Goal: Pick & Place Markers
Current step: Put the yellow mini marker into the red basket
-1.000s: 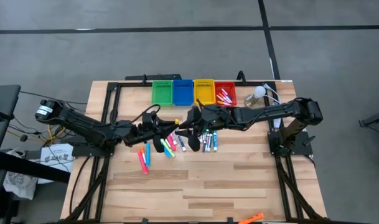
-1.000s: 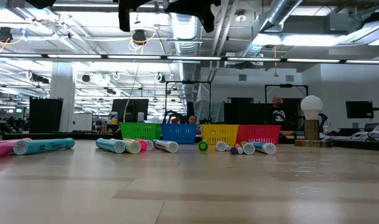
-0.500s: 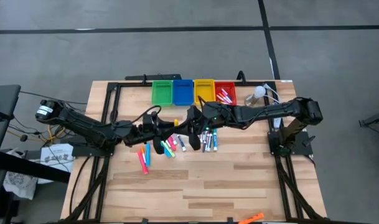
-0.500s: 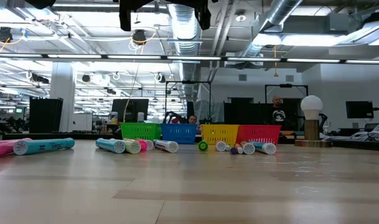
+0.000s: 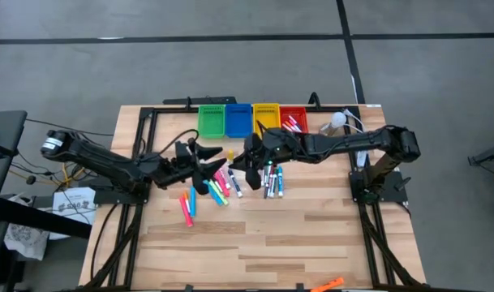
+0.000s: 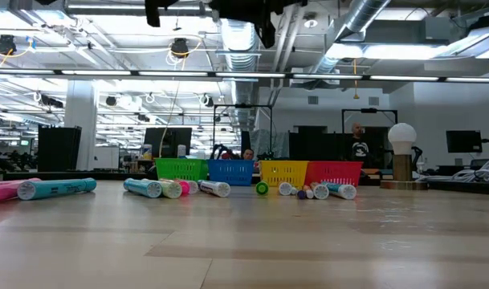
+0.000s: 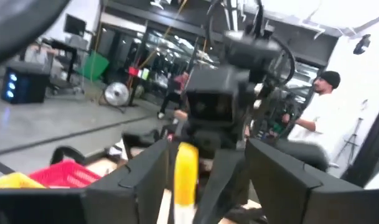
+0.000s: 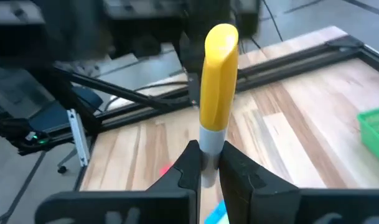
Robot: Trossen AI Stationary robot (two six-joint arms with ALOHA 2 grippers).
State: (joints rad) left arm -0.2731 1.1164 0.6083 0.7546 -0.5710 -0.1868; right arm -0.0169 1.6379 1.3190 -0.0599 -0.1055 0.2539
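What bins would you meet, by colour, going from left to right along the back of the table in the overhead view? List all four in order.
Green bin → blue bin → yellow bin → red bin, which holds some markers.

Four bins [image 5: 252, 120] stand in a row at the table's [image 5: 311, 243] far edge. Markers [image 5: 271, 180] lie scattered in front of them at mid-table, more markers [image 5: 186, 208] apart to the left. A lamp [image 5: 337, 122] stands right of the bins.
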